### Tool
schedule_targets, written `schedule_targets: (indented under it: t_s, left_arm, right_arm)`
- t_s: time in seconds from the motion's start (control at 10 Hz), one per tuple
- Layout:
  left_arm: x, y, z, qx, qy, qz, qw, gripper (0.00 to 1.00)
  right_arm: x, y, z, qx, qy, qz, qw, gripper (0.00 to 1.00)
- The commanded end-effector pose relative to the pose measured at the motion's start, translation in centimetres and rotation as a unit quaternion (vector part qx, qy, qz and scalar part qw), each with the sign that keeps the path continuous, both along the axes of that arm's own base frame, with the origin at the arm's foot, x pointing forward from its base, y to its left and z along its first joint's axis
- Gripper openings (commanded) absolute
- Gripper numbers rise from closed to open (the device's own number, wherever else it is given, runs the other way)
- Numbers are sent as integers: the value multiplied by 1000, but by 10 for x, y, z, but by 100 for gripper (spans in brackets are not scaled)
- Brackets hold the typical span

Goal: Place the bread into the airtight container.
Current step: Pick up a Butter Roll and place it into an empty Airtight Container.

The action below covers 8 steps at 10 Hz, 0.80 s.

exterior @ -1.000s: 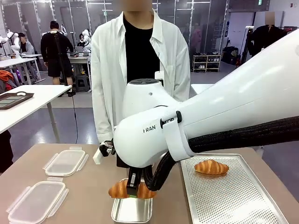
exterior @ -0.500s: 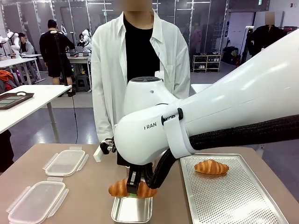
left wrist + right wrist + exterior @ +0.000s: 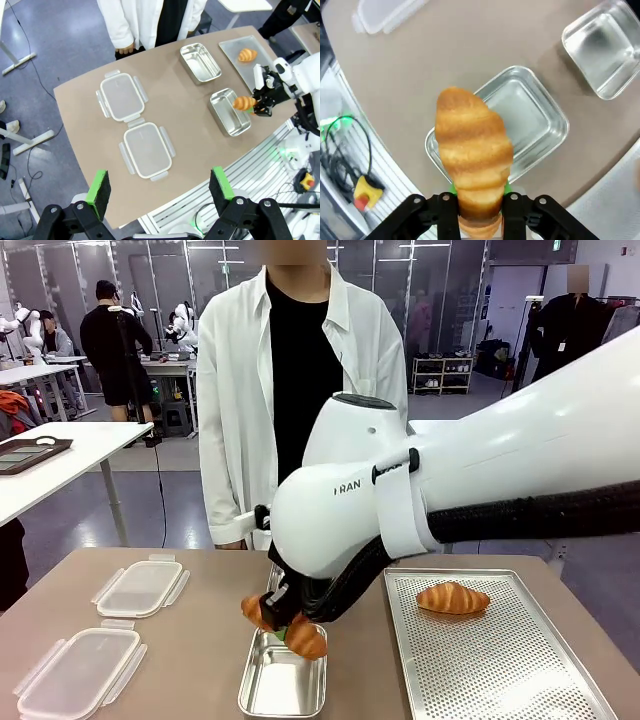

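The bread (image 3: 285, 625), a golden croissant, hangs slanted in my right gripper (image 3: 285, 630), which is shut on its middle. It hovers just over the near steel airtight container (image 3: 282, 688), which holds nothing. In the right wrist view the bread (image 3: 472, 150) stands up between the fingers of the right gripper (image 3: 479, 202), over the near container (image 3: 532, 117). From high above, the left wrist view shows the bread (image 3: 243, 103) over that container's edge. My left gripper (image 3: 159, 185) is open with nothing between its pads.
A second croissant (image 3: 452, 597) lies on the perforated tray (image 3: 500, 665) at the right. Two clear lids (image 3: 140, 587) (image 3: 80, 670) lie at the left. A second steel container (image 3: 200, 55) stands farther back. A person in a white shirt (image 3: 235, 390) stands at the far edge.
My right arm has risen a little and turned its wrist. The croissant, level before, now slants over the near container's back edge.
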State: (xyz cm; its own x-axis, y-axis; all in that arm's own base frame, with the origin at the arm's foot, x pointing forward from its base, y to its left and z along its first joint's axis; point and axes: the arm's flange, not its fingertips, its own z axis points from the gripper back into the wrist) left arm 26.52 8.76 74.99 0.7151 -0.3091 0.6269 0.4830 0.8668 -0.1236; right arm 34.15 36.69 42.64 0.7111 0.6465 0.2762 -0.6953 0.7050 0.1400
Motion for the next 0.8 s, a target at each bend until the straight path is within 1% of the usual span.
schedule_targets:
  t_s: [0.0,0.1,0.2,0.3,0.4,0.5,0.6,0.7]
  left_arm:
    - [-1,0,1,1,-2,-7,1000,100]
    - [-1,0,1,1,-2,-7,1000,100]
    - [-1,0,1,1,-2,-7,1000,100]
    - [-1,0,1,1,-2,-7,1000,100]
    - [-1,0,1,1,-2,-7,1000,100]
    - [-1,0,1,1,-2,-7,1000,100]
    - [-1,0,1,1,-2,-7,1000,100]
    - [-1,0,1,1,-2,-7,1000,100]
  right_arm:
    - [-18,13,-19,26,-5,-170,985,30]
    - [-15,16,-29,24,7,-218,976,30]
    - [-6,19,-42,15,2,-263,965,30]
    - [-2,23,-55,24,24,-286,958,30]
    - [-1,27,-70,16,18,-295,955,30]
    - [2,29,-85,-6,22,-311,950,30]
    - [8,32,-95,-5,12,-316,949,30]
    - [9,34,-96,-3,15,-318,948,30]
